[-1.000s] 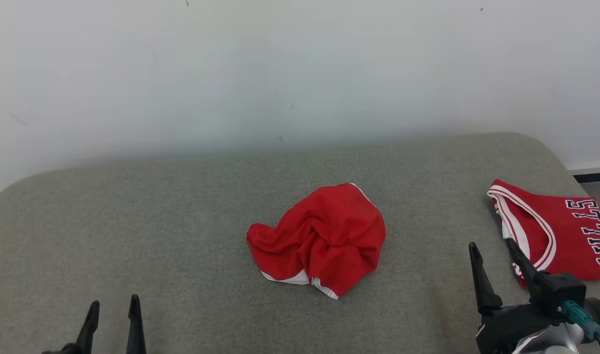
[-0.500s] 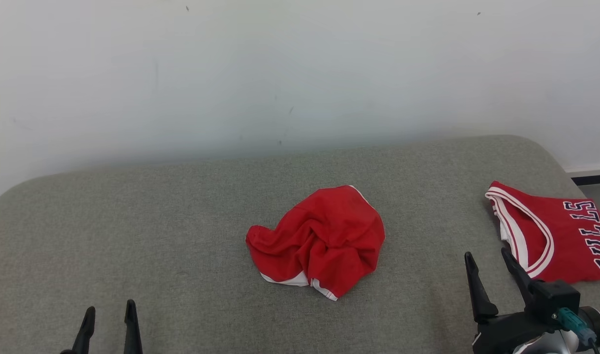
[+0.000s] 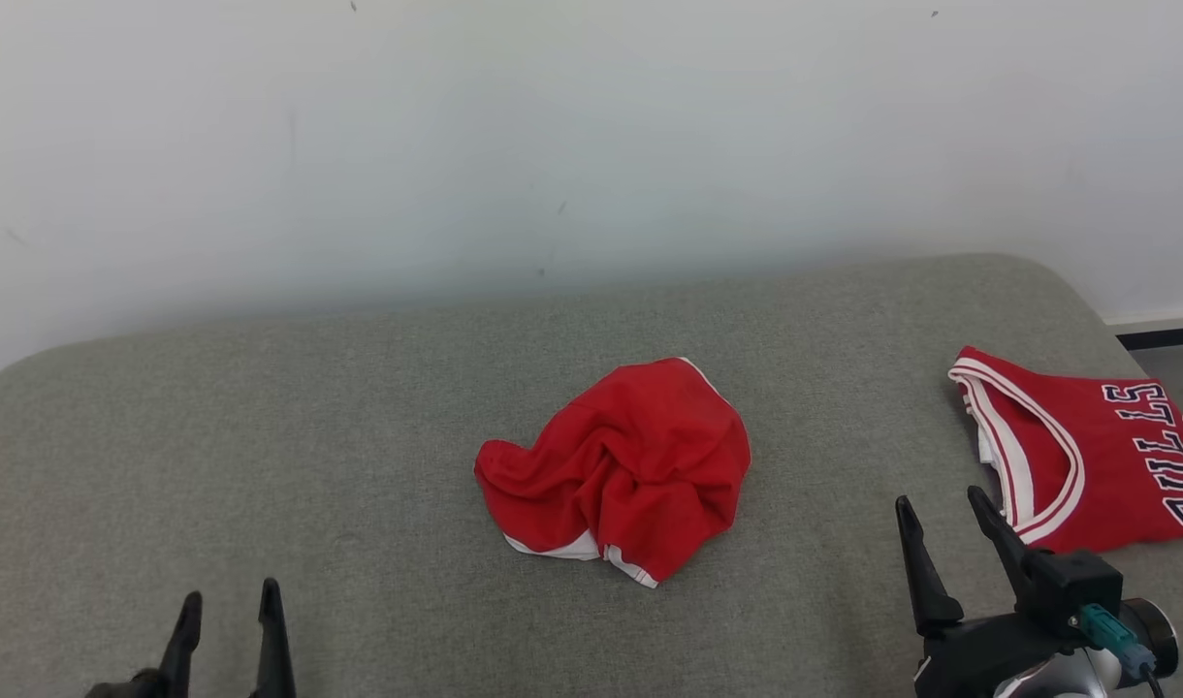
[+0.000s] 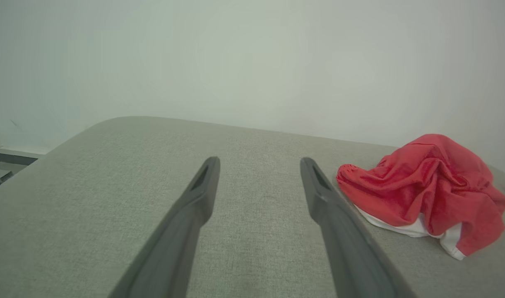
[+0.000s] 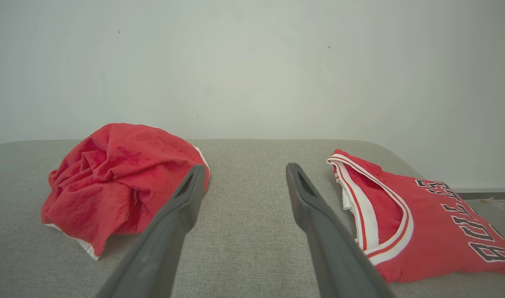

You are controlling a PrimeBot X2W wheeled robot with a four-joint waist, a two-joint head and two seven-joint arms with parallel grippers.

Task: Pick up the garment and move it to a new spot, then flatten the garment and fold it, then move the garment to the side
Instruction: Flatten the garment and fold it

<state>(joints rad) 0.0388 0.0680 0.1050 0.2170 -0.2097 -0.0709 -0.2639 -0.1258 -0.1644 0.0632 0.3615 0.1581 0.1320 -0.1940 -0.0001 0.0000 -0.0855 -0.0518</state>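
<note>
Grey upholstered surface (image 3: 359,436) spans my whole working area. Red jersey (image 3: 1105,456) lettered BULLS lies flat at its right end, just beside my right claw (image 3: 939,497). Crumpled red garment (image 3: 630,465) with white trim sits mid-surface, ahead of and between both claws, touching neither. Right claw: fingers apart, empty. Left claw (image 3: 231,590), lower left, well apart from the garment: fingers apart, empty.

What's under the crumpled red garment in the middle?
The crumpled red garment rests on the grey padded surface, white trim peeking from its near edge. Anything beneath the heap is covered.
</note>
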